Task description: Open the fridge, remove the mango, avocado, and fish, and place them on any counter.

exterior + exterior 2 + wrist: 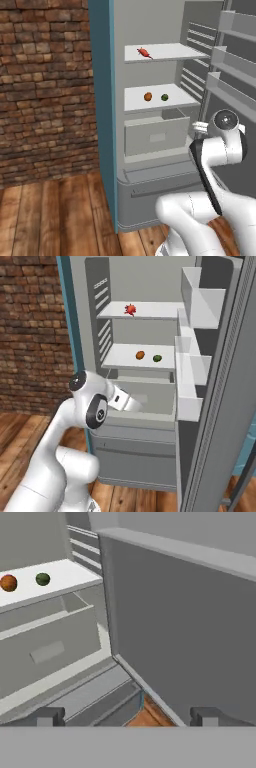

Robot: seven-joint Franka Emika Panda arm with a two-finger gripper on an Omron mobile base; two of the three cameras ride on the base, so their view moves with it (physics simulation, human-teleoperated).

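The fridge stands open, its door swung out to the right. A red fish lies on the upper white shelf. On the shelf below sit the orange-brown mango and, to its right, the dark green avocado. My gripper is open and empty, low in front of the grey drawer, below and to the right of both fruits. The counter is out of view.
The door's white bins jut out close on the right of my hand. A brick wall runs to the left of the fridge. Wooden floor lies below.
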